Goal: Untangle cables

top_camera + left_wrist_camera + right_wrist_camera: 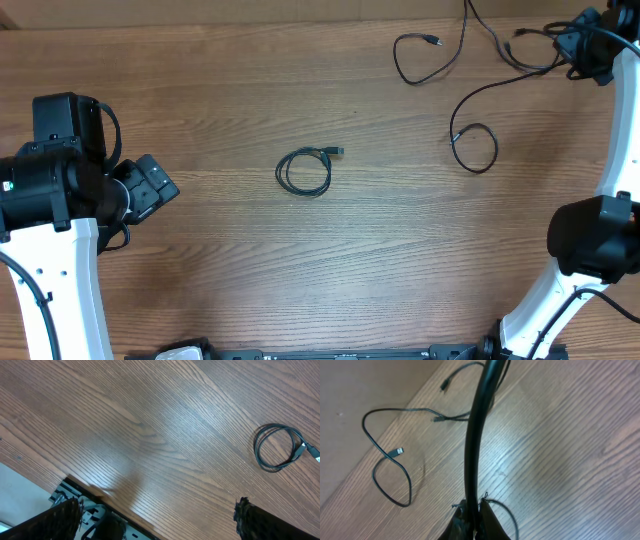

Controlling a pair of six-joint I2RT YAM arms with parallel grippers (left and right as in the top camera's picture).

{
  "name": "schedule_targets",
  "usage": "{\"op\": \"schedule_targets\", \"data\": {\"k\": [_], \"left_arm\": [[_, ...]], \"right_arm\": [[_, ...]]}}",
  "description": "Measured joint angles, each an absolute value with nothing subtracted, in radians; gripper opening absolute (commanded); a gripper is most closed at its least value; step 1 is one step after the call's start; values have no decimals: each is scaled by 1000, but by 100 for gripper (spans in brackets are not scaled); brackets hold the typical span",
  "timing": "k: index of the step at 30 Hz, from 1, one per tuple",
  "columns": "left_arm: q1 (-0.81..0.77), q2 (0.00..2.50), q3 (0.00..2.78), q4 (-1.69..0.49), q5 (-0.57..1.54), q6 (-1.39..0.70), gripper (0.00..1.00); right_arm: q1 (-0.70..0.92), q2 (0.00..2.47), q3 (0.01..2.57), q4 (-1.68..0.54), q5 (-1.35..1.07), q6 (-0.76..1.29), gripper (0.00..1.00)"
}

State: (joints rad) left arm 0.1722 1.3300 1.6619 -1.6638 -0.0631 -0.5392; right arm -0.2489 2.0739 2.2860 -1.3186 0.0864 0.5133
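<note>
One black cable (pixel 303 170) lies coiled in a small ring at mid-table, and it also shows as the coil (pixel 277 447) at the right of the left wrist view. My left gripper (pixel 160 185) hangs open over bare wood well to the left of it, with its fingers (pixel 257 520) wide apart and nothing between them. Two more cables (pixel 475 140) trail in loose loops at the far right, one loop (pixel 420 55) near the back edge. My right gripper (pixel 585 45) is there, and in the wrist view that gripper (pixel 472 507) is shut on a black cable (pixel 475 435) running up from its jaws.
The wooden table (pixel 300 270) ends on the near side of the left gripper, where a metal frame (pixel 95 510) shows. A USB plug (pixel 397 451) ends a looped cord lying by the back edge in the right wrist view. The white arm bases stand at both front corners.
</note>
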Motion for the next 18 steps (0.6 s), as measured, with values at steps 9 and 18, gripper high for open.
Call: {"op": "schedule_targets", "data": {"k": [9,18], "left_arm": [[172,1330,1662,-1664,-62,-539,100],[172,1330,1662,-1662,-33,-494,100]], "right_arm": [[-248,2074,2283,-1360,115,621,4],[-247,2072,2283,-1208,117,606,4]]}}
